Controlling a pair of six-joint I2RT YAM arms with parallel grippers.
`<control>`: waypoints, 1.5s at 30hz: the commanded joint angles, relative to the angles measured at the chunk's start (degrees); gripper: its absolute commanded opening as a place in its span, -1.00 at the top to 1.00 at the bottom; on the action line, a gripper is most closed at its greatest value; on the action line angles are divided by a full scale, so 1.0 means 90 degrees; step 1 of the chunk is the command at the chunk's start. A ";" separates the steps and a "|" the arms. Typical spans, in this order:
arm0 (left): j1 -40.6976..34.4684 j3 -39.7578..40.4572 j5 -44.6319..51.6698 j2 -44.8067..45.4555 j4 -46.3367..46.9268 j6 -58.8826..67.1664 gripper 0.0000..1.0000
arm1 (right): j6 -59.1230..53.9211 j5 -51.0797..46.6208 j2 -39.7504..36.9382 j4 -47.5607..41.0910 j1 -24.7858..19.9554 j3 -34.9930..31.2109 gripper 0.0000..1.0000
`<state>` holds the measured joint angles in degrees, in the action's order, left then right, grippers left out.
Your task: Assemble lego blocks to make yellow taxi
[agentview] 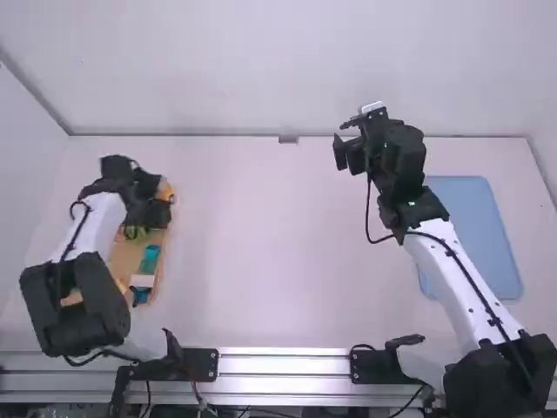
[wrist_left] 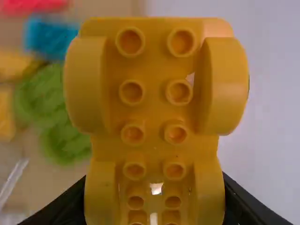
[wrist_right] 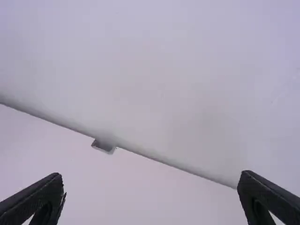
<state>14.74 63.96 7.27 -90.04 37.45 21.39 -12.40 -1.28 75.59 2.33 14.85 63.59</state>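
- Early in the build, by the look of it: getting the yellow wheeled base (wrist_left: pixel 151 112) in hand as the taxi's bottom part, with nothing stacked on it in view.
- In the left gripper (wrist_left: pixel 155 177), at the far end of the wooden tray (agentview: pixel 129 254): fingers closed in on the base, pinching it from both sides, studded top turned toward the wrist camera.
- Next, probably: lift clear of the tray, keep wheels-down, and set on the table (agentview: pixel 261 252) to the right of the tray, ready for the upper blocks. Keep the grip even, so as not to let the base twist.
- Well apart from the tray, on its right: the right gripper (wrist_right: pixel 151 177), empty, fingers spread wide, perhaps useful later for steadying the base.
- Farther right of the tray: one light blue mat (agentview: pixel 487 235).
- Counted: one base with four wheels; one tray; two grippers.
- Loose over the tray, in the left wrist view: one red block (wrist_left: pixel 33 6), one blue block (wrist_left: pixel 49 37), two yellow patches (wrist_left: pixel 15 65), and green pieces (wrist_left: pixel 49 101), perhaps two, too blurred to count surely.
- Toward the tray's near end: one white block (agentview: pixel 143 280).
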 commanded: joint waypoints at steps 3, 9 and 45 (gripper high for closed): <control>-0.1610 0.0350 0.0199 -0.0233 0.0080 0.1064 0.26 | -0.0007 -0.0010 0.0019 -0.0019 0.0010 0.0265 -0.97; -0.3228 0.0775 0.0068 -0.0862 0.0304 0.2647 0.22 | -0.0202 -0.0012 0.0019 -0.0022 0.0012 0.0260 -0.97; -0.5132 0.0865 -0.0243 -0.2183 -0.0554 0.3798 -0.98 | -0.0228 -0.0007 0.0019 -0.0160 -0.0002 0.0260 -0.97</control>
<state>-31.66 70.87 4.45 -110.45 33.23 56.64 -14.61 -1.45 75.59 0.86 14.85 63.59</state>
